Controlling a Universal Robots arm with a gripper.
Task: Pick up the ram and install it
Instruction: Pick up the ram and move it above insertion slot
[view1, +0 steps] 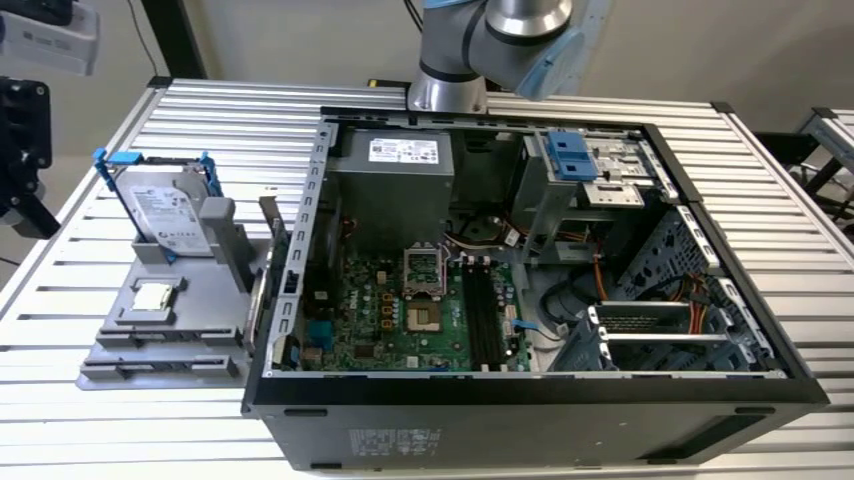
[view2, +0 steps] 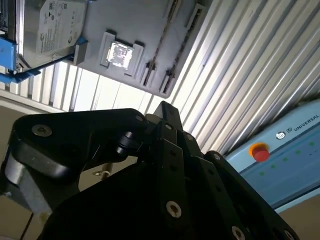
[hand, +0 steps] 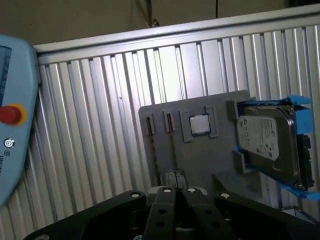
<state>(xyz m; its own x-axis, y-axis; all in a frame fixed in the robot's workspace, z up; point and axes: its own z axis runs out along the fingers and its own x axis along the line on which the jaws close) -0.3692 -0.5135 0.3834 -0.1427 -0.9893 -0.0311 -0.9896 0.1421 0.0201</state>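
Edgewise, the thin ram sits slotted in the flat grey tray beside a square silver chip, on a ribbed metal table; the black gripper is closed.

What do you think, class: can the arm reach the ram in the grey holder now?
Probably yes: the ram stands on edge in the grey holder, uncovered, with the hard drive off to one side. In the first wrist view, nothing lies between it and the end effector.
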